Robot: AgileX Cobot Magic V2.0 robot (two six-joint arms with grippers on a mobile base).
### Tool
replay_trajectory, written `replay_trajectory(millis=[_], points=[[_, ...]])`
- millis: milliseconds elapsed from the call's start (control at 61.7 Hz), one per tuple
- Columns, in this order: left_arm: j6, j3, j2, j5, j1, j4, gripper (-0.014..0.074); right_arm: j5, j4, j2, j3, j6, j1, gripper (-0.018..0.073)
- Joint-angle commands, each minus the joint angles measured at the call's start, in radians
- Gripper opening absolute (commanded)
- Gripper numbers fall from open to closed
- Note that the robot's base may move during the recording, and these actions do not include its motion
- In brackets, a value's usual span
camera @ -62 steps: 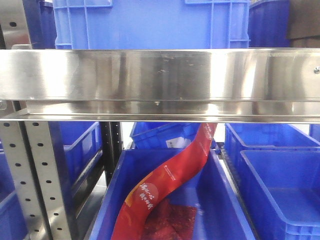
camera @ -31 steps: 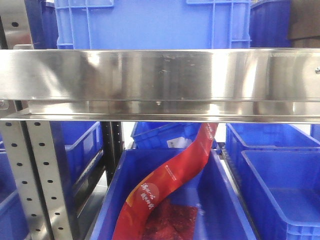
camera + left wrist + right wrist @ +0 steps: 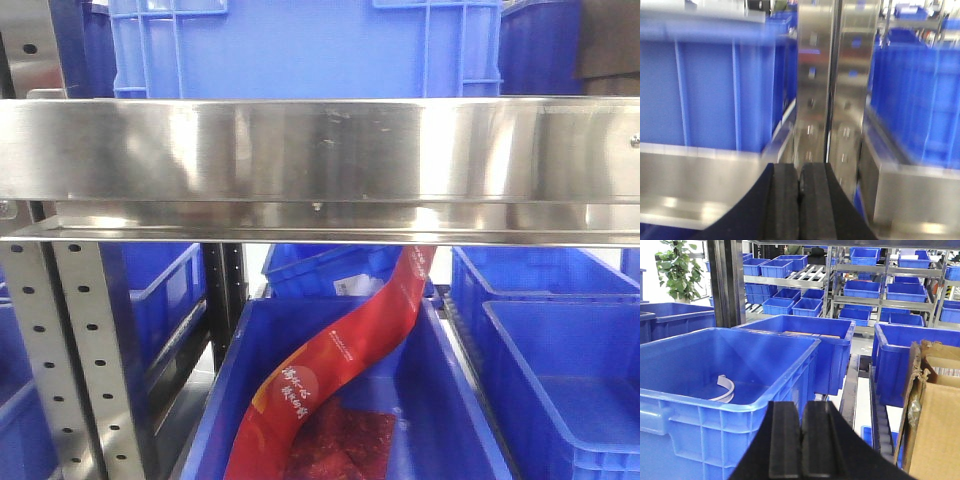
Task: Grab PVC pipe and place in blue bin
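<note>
In the right wrist view a large blue bin [image 3: 740,405] stands just left of my right gripper [image 3: 801,405], which is shut with nothing between its pads. A pale grey curved piece [image 3: 726,387] lies on that bin's floor; I cannot tell whether it is the PVC pipe. My left gripper [image 3: 799,172] is shut and empty, facing a perforated steel shelf post [image 3: 820,90] between blue bins; that view is blurred. Neither gripper shows in the front view.
A steel shelf beam [image 3: 320,150] crosses the front view, with a blue crate [image 3: 300,45] on top. Below it, a blue bin [image 3: 445,400] holds a red bag [image 3: 340,365]; another bin [image 3: 560,370] stands to its right. A torn cardboard box [image 3: 935,415] sits right of my right gripper.
The front view's scene slid a few pixels to the right a second ago. Since half a second ago it has stayed the same.
</note>
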Motion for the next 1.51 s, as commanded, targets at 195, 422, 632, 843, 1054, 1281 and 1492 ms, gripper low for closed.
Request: replay_trajectory(millis=[195,422,632,843,1054,1281,1492], points=[[-0.002,0.154,-0.066,-0.113,0.001,-0.036,-0.0111,-0.016,-0.007,-0.009,0.004,-0.006,-0.005,-0.0169],[-0.002,0.215,-0.114,-0.124,0.001,-0.084,-0.0111,-0.016,-0.007,-0.009,0.004,-0.006,-0.005,-0.0169],[-0.002,0.227,-0.114,-0.128,0.001,-0.086,-0.0111,-0.018,-0.007,-0.009,0.004,-0.006,-0.005,-0.0169],[-0.002,0.227,-0.114,-0.143,0.001,-0.086,-0.0111,-0.02,-0.007,-0.009,0.004,-0.006,-0.005,-0.0169],[-0.002,0.227,-0.114,-0.143,0.001,-0.086,-0.0111,-0.02,-0.007,-0.009,0.004,-0.006,-0.005,-0.0169],[-0.002,0.227,-0.114,-0.144,0.001,-0.086,-0.0111,-0.02,-0.007,-0.009,0.004,-0.006,-0.005,-0.0169],[-0.002,0.227,-0.114,-0.144,0.001,-0.086,-0.0111,-0.021,-0.007,-0.009,0.004,-0.006,-0.005,-0.0169]])
